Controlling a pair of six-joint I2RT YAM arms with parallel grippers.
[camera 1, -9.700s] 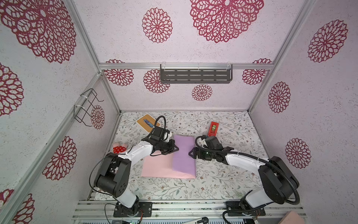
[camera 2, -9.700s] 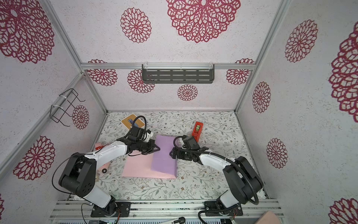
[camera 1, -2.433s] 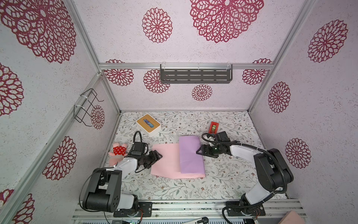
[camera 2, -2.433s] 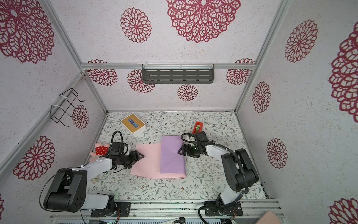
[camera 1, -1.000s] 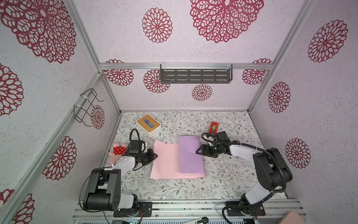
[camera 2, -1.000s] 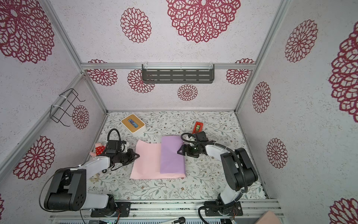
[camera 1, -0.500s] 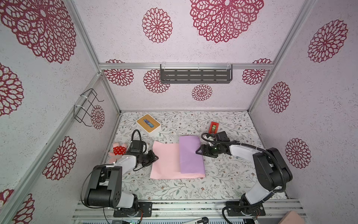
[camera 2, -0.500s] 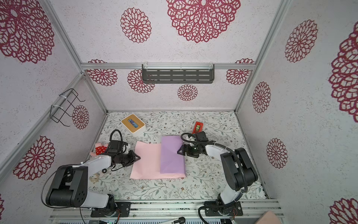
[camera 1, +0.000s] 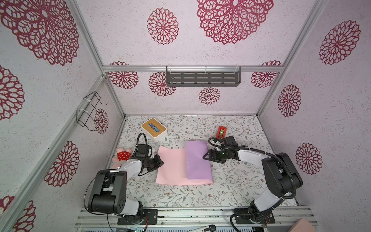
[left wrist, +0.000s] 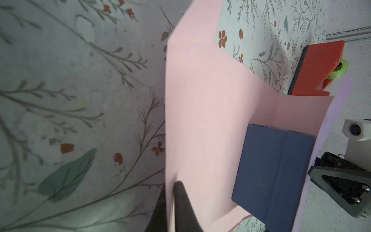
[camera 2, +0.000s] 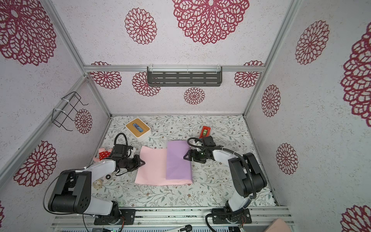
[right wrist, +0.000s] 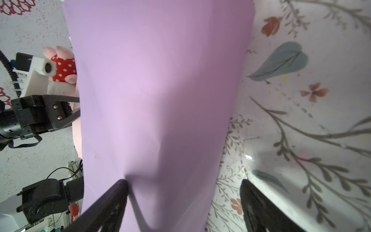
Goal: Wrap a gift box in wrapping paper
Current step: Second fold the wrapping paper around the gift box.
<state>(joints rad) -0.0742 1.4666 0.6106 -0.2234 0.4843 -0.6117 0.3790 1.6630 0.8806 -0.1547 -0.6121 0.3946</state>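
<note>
The wrapping paper [camera 1: 172, 166] lies mid-table, pink face up, with its lilac flap [camera 1: 197, 160] folded over the gift box, which stays hidden in both top views. In the left wrist view the navy gift box [left wrist: 271, 170] shows under the flap, sitting on the pink wrapping paper [left wrist: 200, 120]. My left gripper [camera 1: 160, 161] [left wrist: 170, 192] is shut on the paper's left edge, low by the table. At the flap's right side my right gripper [camera 1: 207, 156] [right wrist: 184, 196] stands open. One of its fingers [right wrist: 112, 200] touches the lilac wrapping paper [right wrist: 156, 80]; the other is over the table.
A white box with a wooden top [camera 1: 154, 130] stands at the back left. A red tape dispenser [camera 1: 221, 131] sits behind the right gripper. A pink plush toy [camera 1: 123, 155] lies by the left wall. Small loose bits [camera 2: 97, 183] lie near the left arm's base.
My left gripper has moved left to the paper's left edge and closed on it. The right arm and the lilac flap have moved a little right.
</note>
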